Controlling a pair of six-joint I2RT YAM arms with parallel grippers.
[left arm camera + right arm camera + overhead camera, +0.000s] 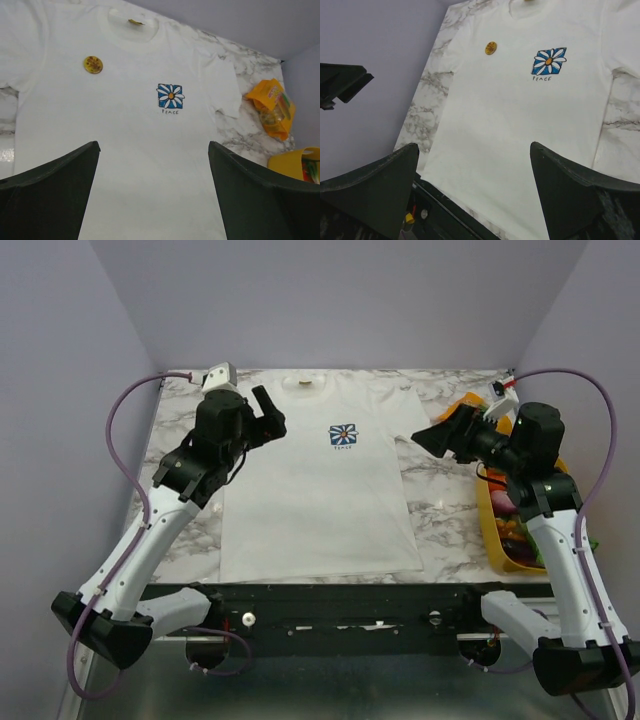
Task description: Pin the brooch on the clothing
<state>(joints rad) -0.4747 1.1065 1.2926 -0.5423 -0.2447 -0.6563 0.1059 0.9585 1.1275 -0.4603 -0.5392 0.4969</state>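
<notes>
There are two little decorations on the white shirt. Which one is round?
The brooch, the small gold disc. The other one, the flower emblem, is a blue square with a white daisy and PEACE written underneath.

Blocked from the overhead view by the left gripper point(262, 420): the brooch point(93, 64), caught only by the wrist cameras and there too small for its pattern to be read. Cropped in the left wrist view: the T-shirt point(150, 150) at its hem and one sleeve, the yellow bin point(295, 161) at the right edge, the fingers point(50, 195) along the bottom. Half-covered overhead by the right arm point(545, 490): the bin's colourful contents point(512, 528), not identifiable, like the small tag point(135, 22) at the collar.
</notes>
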